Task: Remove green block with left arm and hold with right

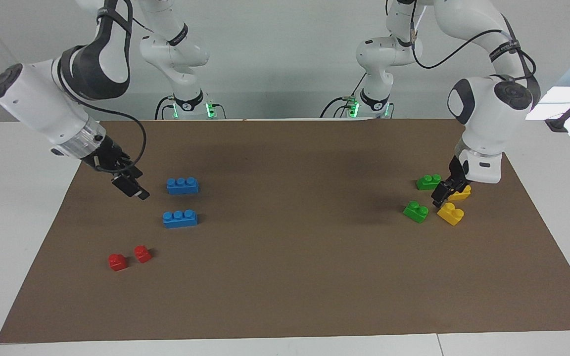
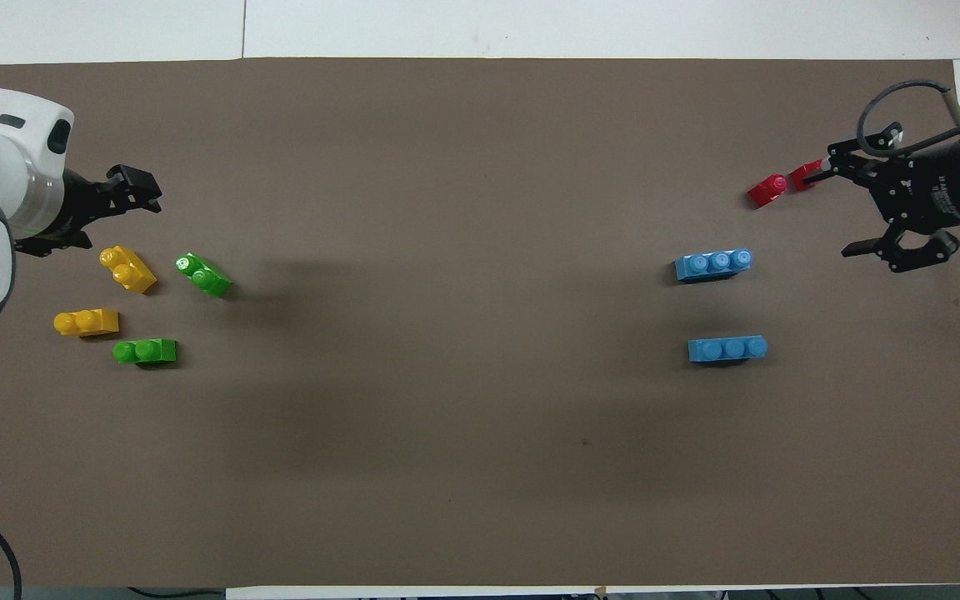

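Two green blocks lie at the left arm's end of the brown mat. One (image 1: pixel 428 182) (image 2: pixel 145 351) is nearer to the robots than the other (image 1: pixel 416 211) (image 2: pixel 203 275). Both lie loose, joined to nothing. My left gripper (image 1: pixel 446 194) (image 2: pixel 137 188) hangs up in the air over this cluster, next to the yellow bricks, with no brick in it. My right gripper (image 1: pixel 132 187) (image 2: pixel 842 208) is open and empty, up in the air over the mat at the right arm's end, beside the blue bricks.
Two yellow two-stud bricks (image 1: pixel 460 193) (image 1: pixel 451 213) lie beside the green blocks. Two blue three-stud bricks (image 1: pixel 182 185) (image 1: pixel 180 218) and two small red bricks (image 1: pixel 117 261) (image 1: pixel 142 253) lie at the right arm's end. The brown mat (image 1: pixel 290 277) covers the white table.
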### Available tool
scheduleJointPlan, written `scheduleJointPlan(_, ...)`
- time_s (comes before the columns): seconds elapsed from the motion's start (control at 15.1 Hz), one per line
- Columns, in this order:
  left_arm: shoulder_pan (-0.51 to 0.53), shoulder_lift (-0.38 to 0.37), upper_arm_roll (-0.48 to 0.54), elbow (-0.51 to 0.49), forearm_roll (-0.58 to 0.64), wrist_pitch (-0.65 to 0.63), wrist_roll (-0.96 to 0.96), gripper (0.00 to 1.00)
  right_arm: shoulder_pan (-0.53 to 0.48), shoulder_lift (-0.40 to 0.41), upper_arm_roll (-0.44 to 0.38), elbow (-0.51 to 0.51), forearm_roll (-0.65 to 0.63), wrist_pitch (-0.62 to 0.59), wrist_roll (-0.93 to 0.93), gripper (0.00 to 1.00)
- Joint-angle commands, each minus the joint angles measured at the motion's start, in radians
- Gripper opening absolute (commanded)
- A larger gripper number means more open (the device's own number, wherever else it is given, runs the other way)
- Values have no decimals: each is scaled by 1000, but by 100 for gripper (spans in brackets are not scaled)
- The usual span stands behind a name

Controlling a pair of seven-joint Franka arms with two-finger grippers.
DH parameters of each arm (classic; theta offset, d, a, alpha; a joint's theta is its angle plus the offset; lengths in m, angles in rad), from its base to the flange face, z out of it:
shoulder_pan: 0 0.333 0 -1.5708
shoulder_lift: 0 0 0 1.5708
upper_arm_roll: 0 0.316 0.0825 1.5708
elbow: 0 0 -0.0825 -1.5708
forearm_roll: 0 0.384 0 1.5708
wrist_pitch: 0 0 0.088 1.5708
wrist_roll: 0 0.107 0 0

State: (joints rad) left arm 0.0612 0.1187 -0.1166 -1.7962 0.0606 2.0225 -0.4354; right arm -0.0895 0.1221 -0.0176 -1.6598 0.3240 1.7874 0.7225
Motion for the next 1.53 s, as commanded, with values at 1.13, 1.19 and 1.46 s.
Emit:
scheduleJointPlan(1.13,-73,-122,66,245,-36,-501,405,100,47,-228,16,54,-327,-318,-641,100)
scheduleJointPlan(1.19,-77,-122,66,245,-36,-486,400,100,47,-228,16,55,-327,-315,-641,100)
scheduleJointPlan(1.46,-77,-122,66,244,-59,-476,396,100,45,-226,18,57,-342,-313,-640,100)
